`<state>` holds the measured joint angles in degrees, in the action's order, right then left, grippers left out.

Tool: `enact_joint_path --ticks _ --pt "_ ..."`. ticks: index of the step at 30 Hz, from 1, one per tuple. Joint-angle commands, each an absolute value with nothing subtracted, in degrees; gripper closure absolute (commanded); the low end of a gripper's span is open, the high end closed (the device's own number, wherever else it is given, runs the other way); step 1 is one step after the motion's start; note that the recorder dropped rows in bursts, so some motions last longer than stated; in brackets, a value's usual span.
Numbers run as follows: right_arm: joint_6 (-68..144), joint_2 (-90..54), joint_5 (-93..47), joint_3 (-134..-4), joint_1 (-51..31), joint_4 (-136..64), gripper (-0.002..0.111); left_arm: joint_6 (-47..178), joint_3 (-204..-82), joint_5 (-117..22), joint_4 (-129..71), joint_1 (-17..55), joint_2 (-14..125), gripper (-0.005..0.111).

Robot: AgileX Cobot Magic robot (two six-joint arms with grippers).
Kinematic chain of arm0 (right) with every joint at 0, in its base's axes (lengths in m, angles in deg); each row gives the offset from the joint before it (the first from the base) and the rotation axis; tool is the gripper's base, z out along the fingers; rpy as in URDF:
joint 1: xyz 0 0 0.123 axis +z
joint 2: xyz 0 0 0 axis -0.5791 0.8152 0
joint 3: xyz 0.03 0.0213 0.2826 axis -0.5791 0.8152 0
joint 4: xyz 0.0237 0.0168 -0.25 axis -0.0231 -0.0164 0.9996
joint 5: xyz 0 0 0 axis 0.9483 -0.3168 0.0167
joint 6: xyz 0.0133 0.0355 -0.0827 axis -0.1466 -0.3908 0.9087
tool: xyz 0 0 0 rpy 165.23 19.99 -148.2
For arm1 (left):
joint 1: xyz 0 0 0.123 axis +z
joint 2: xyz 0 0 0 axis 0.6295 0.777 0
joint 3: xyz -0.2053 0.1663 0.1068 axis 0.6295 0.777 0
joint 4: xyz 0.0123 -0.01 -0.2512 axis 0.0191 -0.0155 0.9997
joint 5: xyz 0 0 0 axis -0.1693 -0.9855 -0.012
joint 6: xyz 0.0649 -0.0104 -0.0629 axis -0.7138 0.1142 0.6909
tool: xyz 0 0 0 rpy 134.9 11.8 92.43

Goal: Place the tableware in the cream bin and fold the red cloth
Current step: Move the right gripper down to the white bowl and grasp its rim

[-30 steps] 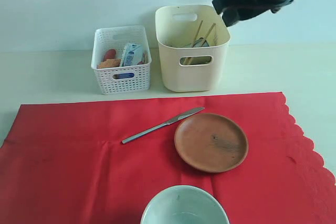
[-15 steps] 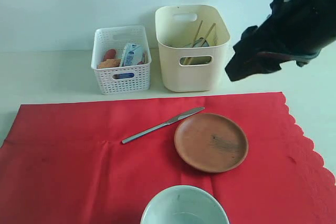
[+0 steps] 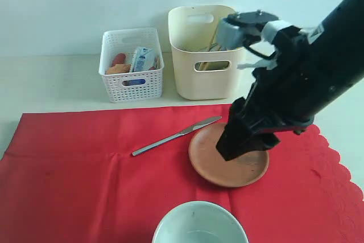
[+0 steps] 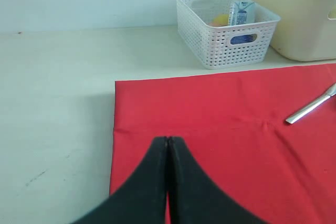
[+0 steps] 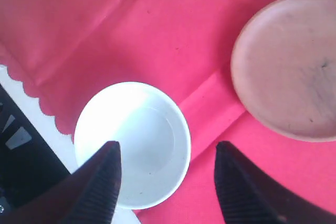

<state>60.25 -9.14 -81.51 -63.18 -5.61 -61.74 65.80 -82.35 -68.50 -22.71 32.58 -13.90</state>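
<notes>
one red cloth (image 3: 85, 186) is spread on the table (image 3: 57, 83). one cream bin (image 3: 207, 81) stands behind it. on the cloth lie one plate (image 3: 239, 173), one bowl (image 3: 199, 223) and one knife (image 3: 170, 138). two chopsticks (image 3: 219, 35) are held in the bin. the right pincer (image 5: 166, 148) is apart above the cloth; the left pincer (image 4: 168, 142) is pressed together.

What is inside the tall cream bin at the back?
Wooden chopsticks stand leaning inside the cream bin, their lower ends showing through its handle cutout. Anything lying lower down is hidden by the bin's wall, and the robot's arm covers one corner.
</notes>
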Motion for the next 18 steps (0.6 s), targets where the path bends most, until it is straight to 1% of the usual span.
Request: enact_joint_path --ticks 1,8,18 --pt "60.83 -4.50 -79.36 -62.91 -2.25 -61.14 0.055 65.80 -82.19 -67.96 -22.71 32.74 -14.22 0.107" --pt "59.91 3.97 -76.12 -62.91 1.54 -57.34 0.055 65.80 -82.19 -67.96 -22.71 32.74 -14.22 0.107" --pt "59.65 12.99 -75.96 -62.91 1.64 -56.73 0.055 65.80 -82.19 -67.96 -22.71 32.74 -14.22 0.107"
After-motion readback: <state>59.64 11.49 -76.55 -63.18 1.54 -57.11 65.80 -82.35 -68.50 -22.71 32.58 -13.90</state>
